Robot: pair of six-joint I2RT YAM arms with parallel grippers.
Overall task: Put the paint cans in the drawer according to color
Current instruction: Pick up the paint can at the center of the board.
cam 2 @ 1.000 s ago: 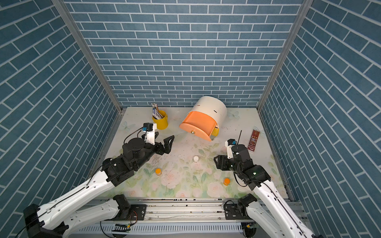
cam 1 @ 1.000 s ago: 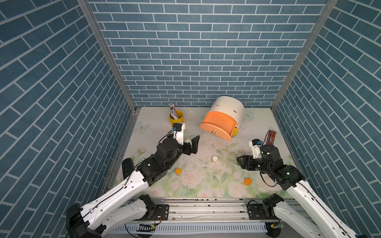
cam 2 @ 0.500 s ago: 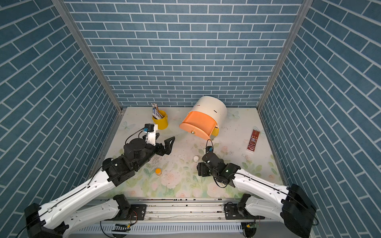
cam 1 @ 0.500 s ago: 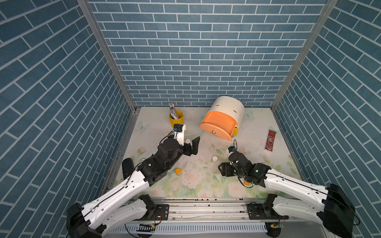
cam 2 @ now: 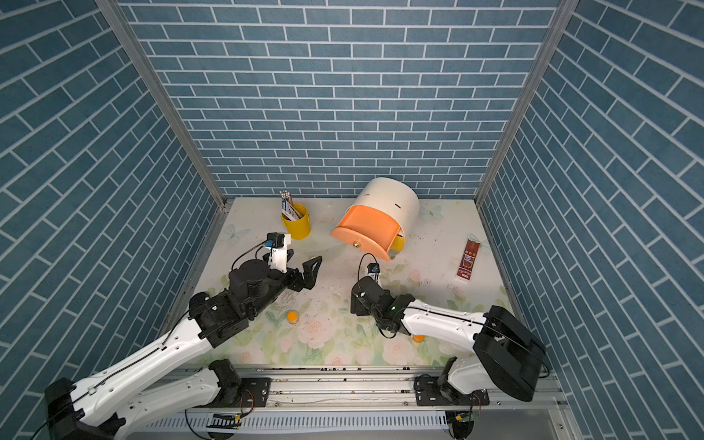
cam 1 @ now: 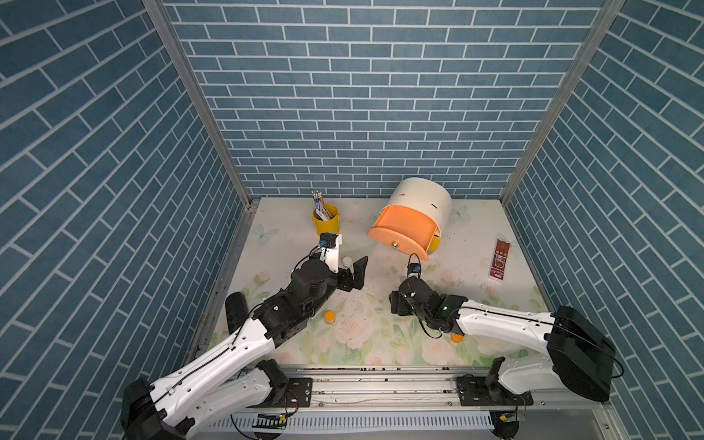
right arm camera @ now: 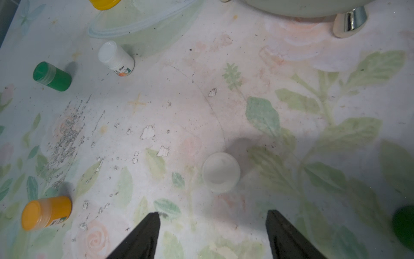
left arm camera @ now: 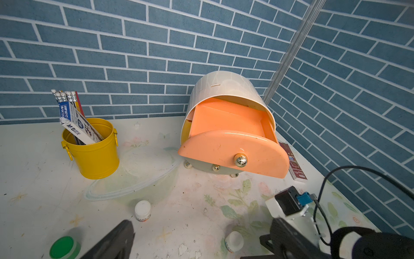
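The drawer chest (cam 1: 419, 202) is white with a rounded top; its peach drawer (left arm camera: 226, 125) is pulled out and looks empty. My right gripper (right arm camera: 212, 218) is open just above the mat, and a white paint can (right arm camera: 221, 172) stands a little ahead of its fingertips, untouched. In both top views my right wrist (cam 1: 413, 295) hides that can. Another white can (cam 1: 346, 261) stands beside my open left gripper (cam 1: 355, 266), which holds nothing. Orange cans (cam 1: 329, 316) (cam 1: 456, 337) and green cans (right arm camera: 52, 76) (right arm camera: 405, 224) stand apart on the mat.
A yellow pencil cup (cam 1: 325, 221) stands at the back, left of the chest. A red packet (cam 1: 501, 261) lies flat at the right. Blue brick walls close in the back and both sides. A metal rail (cam 1: 381, 388) runs along the front.
My right arm has swung from the right side to the middle, coming down over a white can, and its jaws have widened. The left arm has not moved.
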